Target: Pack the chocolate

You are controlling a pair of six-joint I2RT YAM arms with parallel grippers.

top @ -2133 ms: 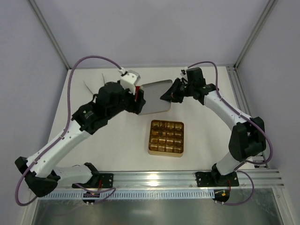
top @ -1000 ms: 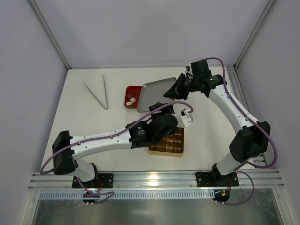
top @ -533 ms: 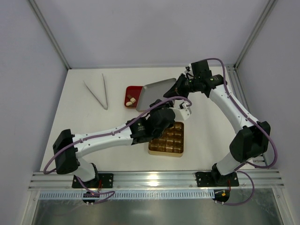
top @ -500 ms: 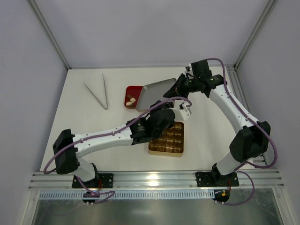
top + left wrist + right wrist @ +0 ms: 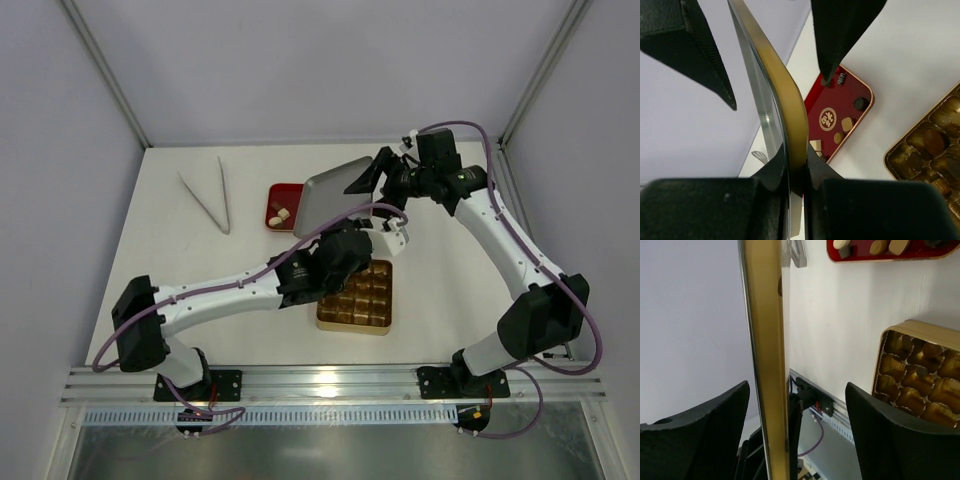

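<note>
Several small tan and cream chocolate pieces [image 5: 279,213] lie in the red tray [image 5: 276,192]; the left wrist view shows chocolate [image 5: 846,121] in that tray [image 5: 860,92] too. More chocolate fills cells of the gold tin [image 5: 325,322]. The tin's lid [image 5: 335,195] is lifted and tilted. My left gripper [image 5: 342,226] is shut on the lid's gold rim [image 5: 790,100], as the left wrist view shows [image 5: 799,172]. My right gripper [image 5: 372,175] stands open astride the lid's far edge [image 5: 765,365], its fingers [image 5: 900,435] apart from it.
Metal tweezers [image 5: 208,198] lie at the back left of the white table. The gold tin [image 5: 877,360] sits just in front of the lifted lid. The enclosure's walls and frame posts ring the table, and a rail runs along its near edge.
My left gripper has closed on the lid's rim. My right gripper has opened and let go of the lid, drawing back slightly to the right. The lid now tilts more steeply.
</note>
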